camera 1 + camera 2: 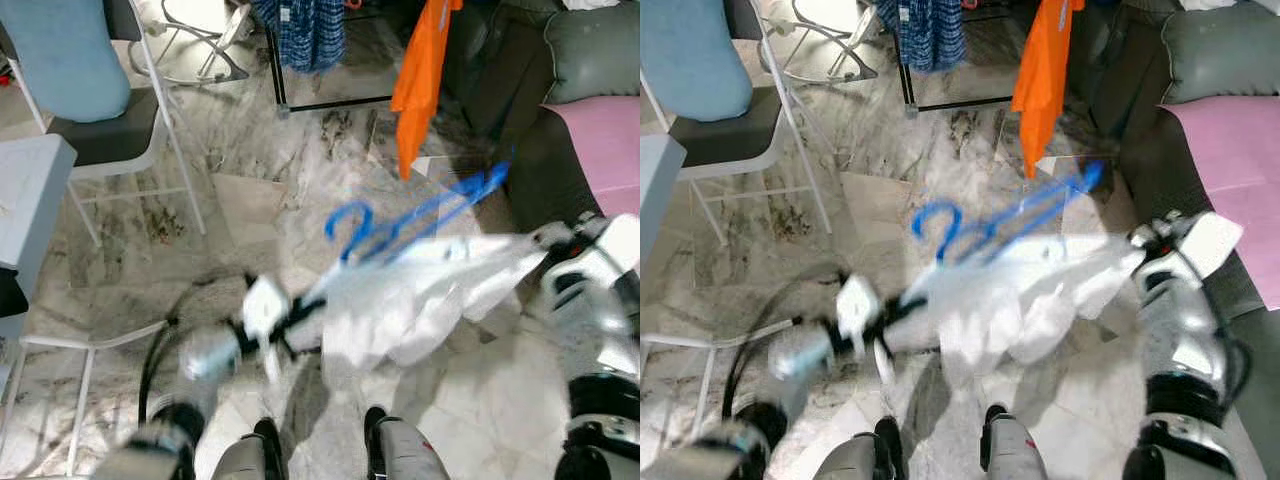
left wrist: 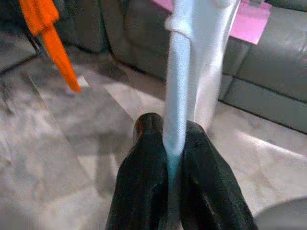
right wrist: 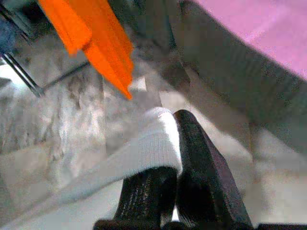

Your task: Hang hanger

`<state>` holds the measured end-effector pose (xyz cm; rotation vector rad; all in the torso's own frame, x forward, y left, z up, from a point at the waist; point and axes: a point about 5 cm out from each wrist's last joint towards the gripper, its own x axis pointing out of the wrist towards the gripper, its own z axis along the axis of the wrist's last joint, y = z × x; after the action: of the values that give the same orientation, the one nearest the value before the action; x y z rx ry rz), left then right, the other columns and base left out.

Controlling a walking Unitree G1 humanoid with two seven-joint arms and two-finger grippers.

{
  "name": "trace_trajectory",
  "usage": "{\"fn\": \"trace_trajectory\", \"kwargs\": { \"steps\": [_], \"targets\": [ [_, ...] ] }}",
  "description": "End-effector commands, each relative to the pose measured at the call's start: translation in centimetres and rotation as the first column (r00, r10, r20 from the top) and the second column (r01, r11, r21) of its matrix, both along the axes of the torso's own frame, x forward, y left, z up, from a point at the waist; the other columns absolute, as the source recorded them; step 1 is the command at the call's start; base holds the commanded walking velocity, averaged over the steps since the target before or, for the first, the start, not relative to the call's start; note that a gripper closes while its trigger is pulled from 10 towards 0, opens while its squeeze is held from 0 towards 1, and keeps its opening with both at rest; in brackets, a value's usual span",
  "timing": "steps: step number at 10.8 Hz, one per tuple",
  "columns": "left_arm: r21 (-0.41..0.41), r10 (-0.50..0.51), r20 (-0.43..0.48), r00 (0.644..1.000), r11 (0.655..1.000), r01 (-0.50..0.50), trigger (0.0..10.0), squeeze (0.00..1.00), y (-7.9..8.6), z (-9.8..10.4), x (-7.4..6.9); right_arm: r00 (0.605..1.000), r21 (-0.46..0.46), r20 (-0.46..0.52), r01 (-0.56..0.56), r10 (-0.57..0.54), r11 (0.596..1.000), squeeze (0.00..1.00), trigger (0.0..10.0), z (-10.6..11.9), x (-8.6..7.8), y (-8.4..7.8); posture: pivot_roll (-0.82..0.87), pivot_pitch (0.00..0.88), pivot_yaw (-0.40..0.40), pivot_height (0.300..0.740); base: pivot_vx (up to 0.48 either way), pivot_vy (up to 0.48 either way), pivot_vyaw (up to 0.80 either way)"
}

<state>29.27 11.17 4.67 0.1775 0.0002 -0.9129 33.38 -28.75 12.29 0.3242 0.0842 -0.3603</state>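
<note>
A blue plastic hanger (image 1: pixel 400 225) with a white garment (image 1: pixel 420 290) draped on it hangs in the air between my arms, its hook (image 1: pixel 345 225) pointing to the left. My left gripper (image 1: pixel 305 308) is shut on the garment's left end; in the left wrist view its black fingers (image 2: pixel 144 163) pinch a pale strip of cloth (image 2: pixel 176 96). My right gripper (image 1: pixel 540 240) is shut on the garment's right end; in the right wrist view a white ribbed hem (image 3: pixel 153 143) sits between its fingers (image 3: pixel 196 158). The head views are blurred.
A black clothes rack (image 1: pixel 320 100) stands ahead with a blue plaid garment (image 1: pixel 305 30) and an orange garment (image 1: pixel 420 70) hanging. A dark sofa (image 1: pixel 560 150) with a pink blanket (image 1: pixel 605 140) is on the right. A white chair (image 1: pixel 110 130) and a table (image 1: pixel 25 200) are on the left.
</note>
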Motion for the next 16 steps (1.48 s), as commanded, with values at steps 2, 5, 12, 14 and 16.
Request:
{"fn": "trace_trajectory", "kwargs": {
  "steps": [2,5,12,14,16],
  "targets": [
    [0.001,-0.019,-0.018,1.000,1.000,0.019,0.0,0.00,0.4,-1.4,-1.7,0.998,-0.002,-0.058,0.034,-0.034,0.999,0.00,0.0,-1.0,0.1,-0.5,-0.29,0.218,0.048,0.740,0.000,0.000,0.00],
    [0.010,-0.087,0.010,0.996,0.996,0.087,0.0,0.00,0.5,-1.3,-2.3,0.996,-0.052,-0.088,0.015,-0.019,0.999,0.00,0.0,-0.4,0.9,-1.4,-0.28,0.223,0.035,0.740,0.000,0.000,0.00],
    [0.134,-0.210,-0.231,0.950,0.960,0.245,0.0,0.00,1.2,-3.9,-3.7,0.994,-0.217,0.092,-0.031,0.052,0.976,0.00,0.0,3.7,2.5,-0.9,-0.29,0.239,0.060,0.740,0.000,0.000,0.00],
    [0.174,-0.104,-0.238,0.966,0.974,0.147,0.0,0.00,1.0,-4.2,-3.0,0.986,-0.267,0.145,-0.045,0.087,0.963,0.00,0.0,5.2,2.9,-0.6,-0.30,0.235,0.055,0.740,0.000,0.000,0.00],
    [0.230,-0.008,-0.232,0.973,0.971,0.063,0.0,0.00,1.5,-4.1,-2.2,0.979,-0.295,0.182,-0.040,0.097,0.955,0.00,0.0,6.0,2.8,-0.7,-0.30,0.234,0.054,0.740,0.000,0.000,0.00]
  ]
}}
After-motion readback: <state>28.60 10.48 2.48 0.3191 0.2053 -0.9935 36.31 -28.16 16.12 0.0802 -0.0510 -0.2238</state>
